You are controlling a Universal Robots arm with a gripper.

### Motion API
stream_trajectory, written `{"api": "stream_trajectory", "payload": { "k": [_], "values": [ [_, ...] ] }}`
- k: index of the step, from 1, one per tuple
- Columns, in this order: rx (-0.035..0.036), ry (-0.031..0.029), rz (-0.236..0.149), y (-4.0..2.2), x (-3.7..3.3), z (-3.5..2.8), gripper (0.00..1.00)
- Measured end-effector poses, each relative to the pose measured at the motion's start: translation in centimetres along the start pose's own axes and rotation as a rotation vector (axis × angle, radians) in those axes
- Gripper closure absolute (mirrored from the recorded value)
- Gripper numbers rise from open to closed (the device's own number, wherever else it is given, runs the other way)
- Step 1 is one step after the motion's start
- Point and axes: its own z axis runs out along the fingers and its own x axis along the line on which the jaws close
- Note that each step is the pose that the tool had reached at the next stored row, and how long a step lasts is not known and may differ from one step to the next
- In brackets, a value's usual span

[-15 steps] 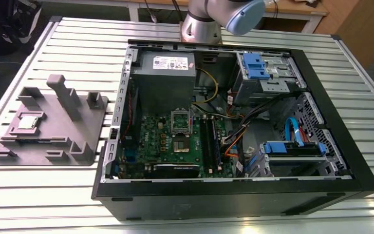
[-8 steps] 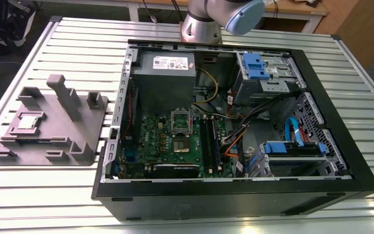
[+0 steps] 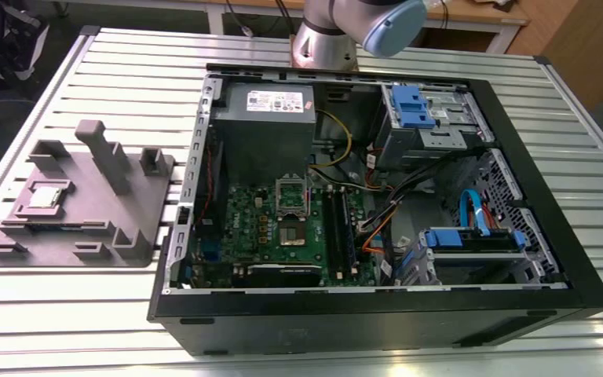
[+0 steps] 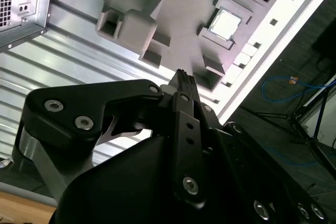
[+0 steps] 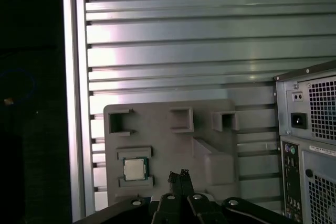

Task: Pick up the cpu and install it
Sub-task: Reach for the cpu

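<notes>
The cpu (image 3: 48, 195) is a small silvery square lying flat in a pocket of the grey plastic fixture (image 3: 92, 236), at the exterior view's left. Both wrist views look down on it from well above: cpu (image 4: 226, 23), cpu (image 5: 134, 169). My gripper (image 4: 181, 75) hangs over the fixture, apart from the chip, its black fingertips pressed together and holding nothing; in the first wrist view the gripper (image 5: 179, 174) is a little to the side of the chip. The green motherboard (image 3: 264, 228) with its dark socket (image 3: 293, 232) lies inside the open computer case (image 3: 385, 330).
The fixture has raised blocks and a tall post (image 3: 107, 153) near the chip. The slatted metal table (image 3: 123, 71) ends close to the fixture's left side in the exterior view. Cables, blue drive brackets (image 3: 469, 239) and a power supply (image 3: 268, 106) crowd the case. The arm's base (image 3: 328, 39) stands behind the case.
</notes>
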Motion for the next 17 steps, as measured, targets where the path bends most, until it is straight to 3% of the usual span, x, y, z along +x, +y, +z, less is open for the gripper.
{"api": "stream_trajectory", "payload": {
  "k": [17],
  "values": [
    [0.0003,0.0024,0.0,-0.24,2.33,1.11,0.9]
  ]
}}
